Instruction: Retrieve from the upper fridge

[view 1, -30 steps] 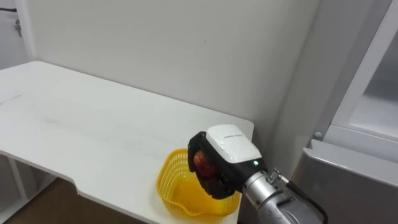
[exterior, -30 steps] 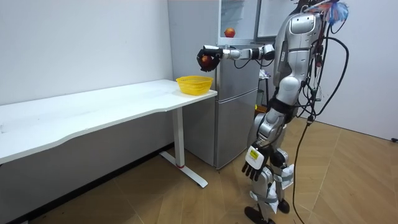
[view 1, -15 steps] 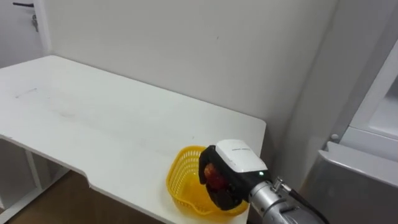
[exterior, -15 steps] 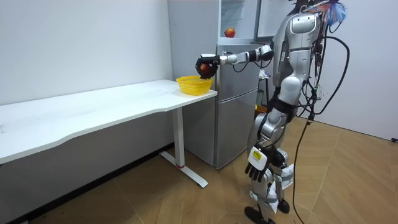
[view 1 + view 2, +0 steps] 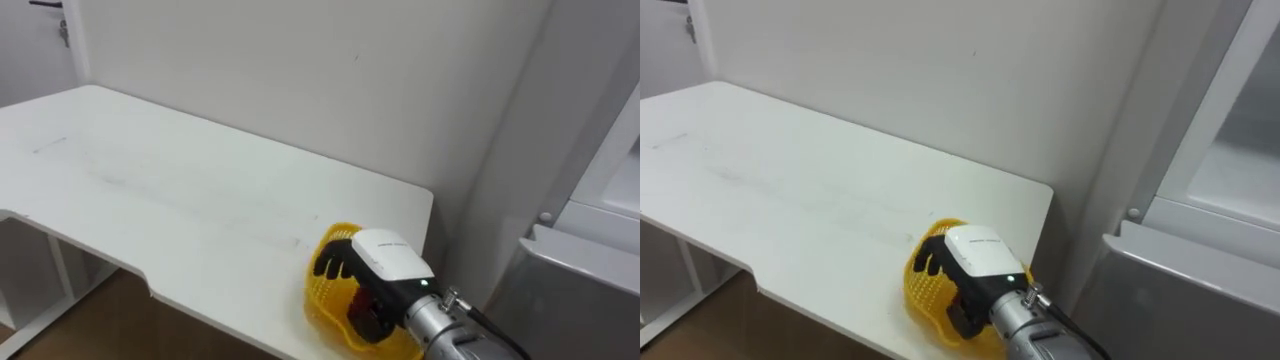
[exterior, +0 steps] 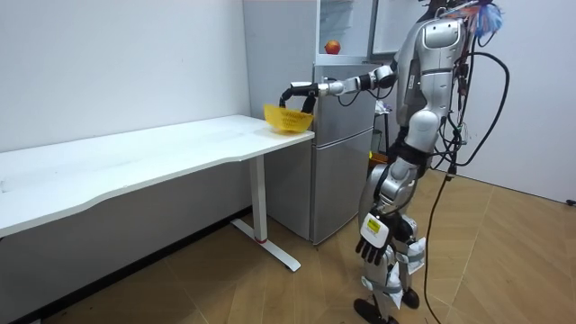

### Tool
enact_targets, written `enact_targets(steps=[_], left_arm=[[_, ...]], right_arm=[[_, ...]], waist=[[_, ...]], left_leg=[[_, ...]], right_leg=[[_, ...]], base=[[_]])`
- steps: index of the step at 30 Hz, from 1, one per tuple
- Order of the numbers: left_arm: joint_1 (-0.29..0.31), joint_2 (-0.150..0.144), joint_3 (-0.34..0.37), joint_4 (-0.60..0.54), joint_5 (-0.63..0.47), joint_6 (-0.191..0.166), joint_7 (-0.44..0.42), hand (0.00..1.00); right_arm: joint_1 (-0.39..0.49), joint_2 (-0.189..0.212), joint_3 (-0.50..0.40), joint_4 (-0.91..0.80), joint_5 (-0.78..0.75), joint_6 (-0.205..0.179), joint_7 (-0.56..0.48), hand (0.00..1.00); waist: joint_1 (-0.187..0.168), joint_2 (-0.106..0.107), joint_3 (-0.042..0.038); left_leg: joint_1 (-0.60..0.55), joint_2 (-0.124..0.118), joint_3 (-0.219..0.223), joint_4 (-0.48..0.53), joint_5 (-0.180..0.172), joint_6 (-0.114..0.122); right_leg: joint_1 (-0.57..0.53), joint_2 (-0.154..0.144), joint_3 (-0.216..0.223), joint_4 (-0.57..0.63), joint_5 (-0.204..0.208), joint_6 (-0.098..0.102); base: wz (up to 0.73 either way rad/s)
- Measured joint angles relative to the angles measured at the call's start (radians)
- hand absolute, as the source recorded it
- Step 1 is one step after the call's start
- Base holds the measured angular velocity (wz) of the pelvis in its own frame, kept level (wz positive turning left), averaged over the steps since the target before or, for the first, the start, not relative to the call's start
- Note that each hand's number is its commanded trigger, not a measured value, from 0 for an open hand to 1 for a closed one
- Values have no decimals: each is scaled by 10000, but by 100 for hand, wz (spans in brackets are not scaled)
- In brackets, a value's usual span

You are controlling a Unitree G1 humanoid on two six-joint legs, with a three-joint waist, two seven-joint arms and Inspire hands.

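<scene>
A long white table (image 5: 180, 200) runs along a pale wall, from 9 o'clock in the head camera's view to its end at about 5 o'clock. Just past that end stands a grey fridge (image 6: 346, 162) with its upper door swung open. In the room view the robot stands upright on the wooden floor in front of the fridge, at 3 o'clock from the table's end.

A yellow mesh basket (image 5: 322, 292) sits on the corner of the table nearest the fridge. The robot's right arm reaches out level from the shoulder, and its right hand (image 5: 385, 262) is over the basket, palm down. Its dark fingers (image 5: 330, 265) are spread apart and dip past the rim at 9 o'clock from the palm — they clasp nothing that can be seen. Whatever lies in the basket beneath the hand is hidden.

The left hand (image 6: 369, 236) hangs by the thigh, fingers loose.

A small red apple (image 6: 333, 47) sits on the open upper fridge shelf — at 1 o'clock from the basket.
</scene>
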Motion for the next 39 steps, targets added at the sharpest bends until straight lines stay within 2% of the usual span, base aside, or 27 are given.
enact_targets(steps=[12, 33, 39], left_arm=[[-25, -1, 1, 6, 8, -14, 32, 0], [-25, -5, 9, 0, 21, -34, 116, 0], [-21, -11, 28, -2, 25, -82, 75, 0]], right_arm=[[-110, 0, -21, 0, 0, -220, -1, 0], [-110, 0, -44, -1, 28, -224, 1, 0], [-110, 8, -302, -204, 46, -339, 13, 0]], waist=[[14, 8, -47], [-9, 15, -59], [-18, 53, -111]], left_leg=[[11, 0, 13, 2, 3, 4], [9, 0, 19, 13, 10, 5], [6, 12, 112, -15, 10, 5]], right_leg=[[-2, 1, 7, 0, 0, 0], [5, -1, 10, 1, 0, 0], [-16, 1, 31, 2, 0, 0]], base=[[0], [0], [-1]])
